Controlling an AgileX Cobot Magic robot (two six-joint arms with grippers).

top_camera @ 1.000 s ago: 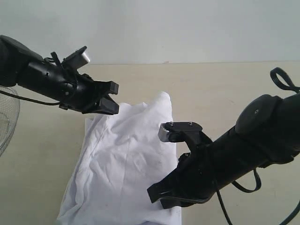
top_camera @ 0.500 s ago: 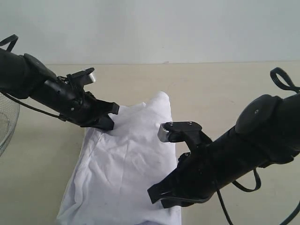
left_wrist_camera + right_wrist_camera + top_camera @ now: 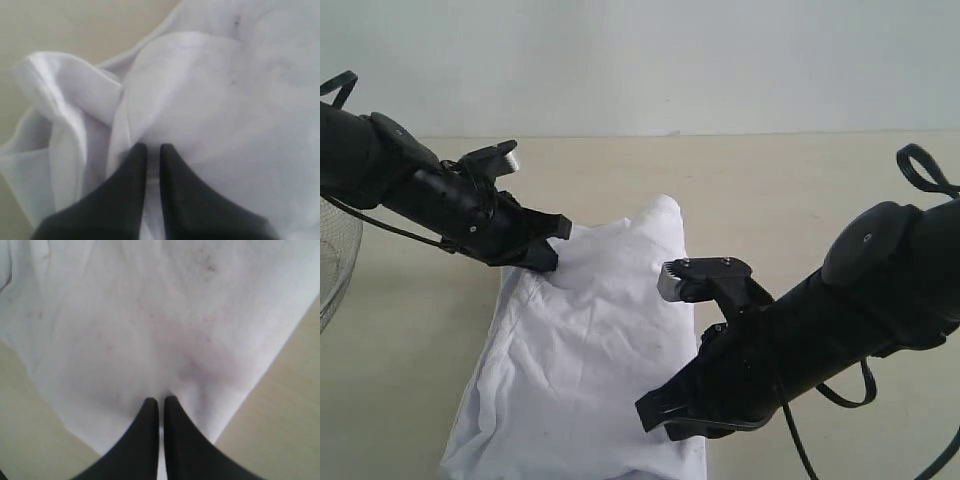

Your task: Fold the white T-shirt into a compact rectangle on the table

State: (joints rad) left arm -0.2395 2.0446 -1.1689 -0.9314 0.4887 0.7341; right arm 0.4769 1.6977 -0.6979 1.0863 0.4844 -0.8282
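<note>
Now the white T-shirt lies crumpled on the pale worktop, plain side up. It runs as a rough long shape from the near edge toward the middle, and its far end is bunched into a rounded peak.

The left end effector sits at the shirt's far left part, on the side toward the worktop's left edge. In the left wrist view its fingers are drawn almost together, with only a thin strip of white cloth showing between them and a loose fold beside the tips.

The right end effector is low over the shirt's right border, close to the near edge. In the right wrist view its fingers are likewise nearly closed, with a sliver of cloth in the gap.

A wire basket shows at the left edge.
</note>
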